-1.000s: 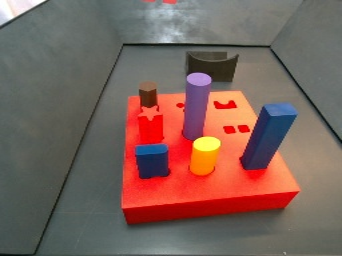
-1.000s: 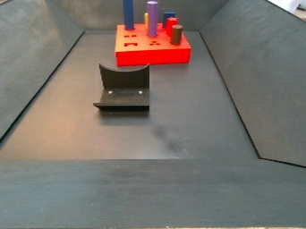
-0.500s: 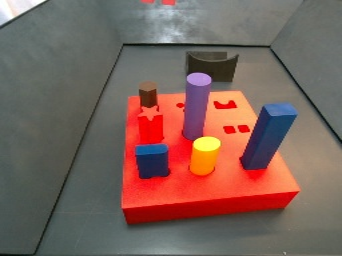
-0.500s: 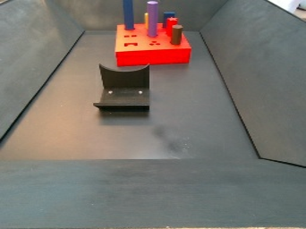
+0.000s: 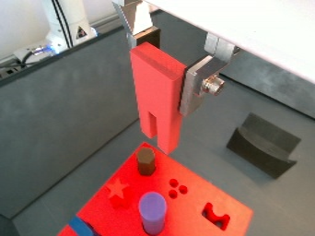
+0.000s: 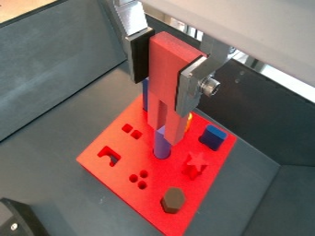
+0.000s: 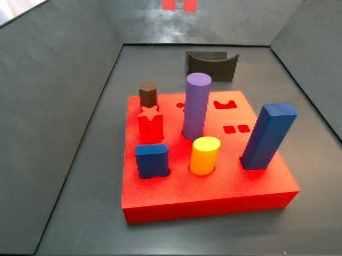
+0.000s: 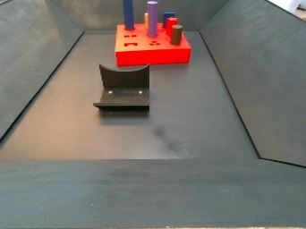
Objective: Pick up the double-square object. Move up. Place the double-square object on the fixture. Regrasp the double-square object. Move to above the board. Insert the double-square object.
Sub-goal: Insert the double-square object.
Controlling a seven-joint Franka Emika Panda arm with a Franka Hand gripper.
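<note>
Hand [image 5: 164,78]: closed flat on the double-square object [image 5: 157,97], high above the board [image 6: 154,161].
Handling: looked rigid, light; upper-end grip suited insertion.

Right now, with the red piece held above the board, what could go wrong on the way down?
The gripper hangs above the board, shut on the double-square object, in both wrist views. Risks:
1. The tall purple cylinder and blue block stand near the paired square holes; the piece or fingers might strike them.
2. The holes are small; slight misalignment could jam the piece on the board's surface.
</note>
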